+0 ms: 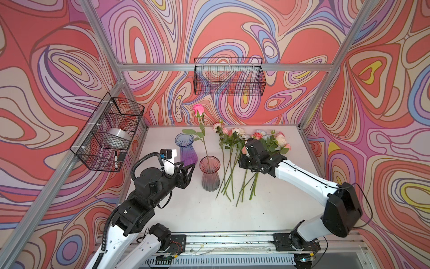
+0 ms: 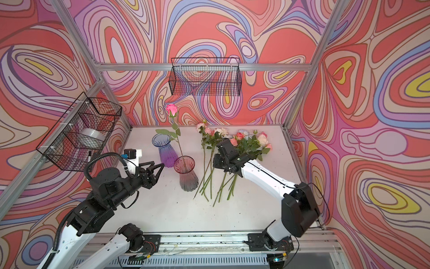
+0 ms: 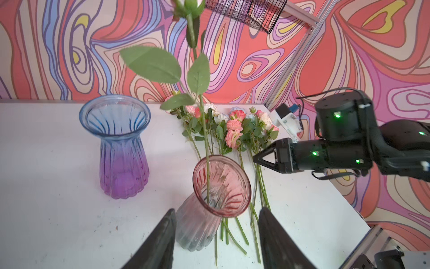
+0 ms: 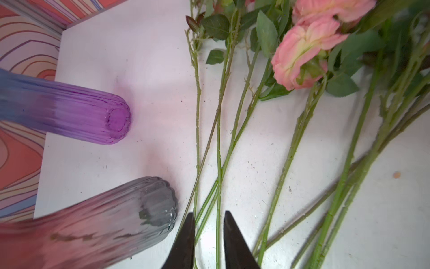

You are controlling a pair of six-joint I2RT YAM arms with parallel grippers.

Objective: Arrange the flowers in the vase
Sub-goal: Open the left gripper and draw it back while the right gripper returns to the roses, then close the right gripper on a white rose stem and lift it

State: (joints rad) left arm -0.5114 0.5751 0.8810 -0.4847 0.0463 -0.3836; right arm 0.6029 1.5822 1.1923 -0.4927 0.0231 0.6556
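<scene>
We record a pink-to-grey ribbed glass vase (image 3: 221, 186) upright on the white table (image 3: 58, 209). One rose (image 3: 198, 74) stands in it, stem against the rim, bloom cut by the frame edge. A blue-to-purple vase (image 3: 121, 149) stands well apart. Other flowers (image 3: 233, 136) lie flat behind. The left gripper (image 3: 217, 210) is spread wide high above the table, left of the pink vase. The right gripper (image 3: 256, 160) sits above the loose stems, and we cannot tell how its jaws stand.

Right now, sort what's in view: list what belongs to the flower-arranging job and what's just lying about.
Job: pink-to-grey ribbed glass vase; long-stemmed pink rose standing in it; loose bunch of mixed roses beside it.
Lying about: empty blue-to-purple ribbed glass vase; back black wire basket; side black wire basket holding silvery tape roll and black-capped marker.
</scene>
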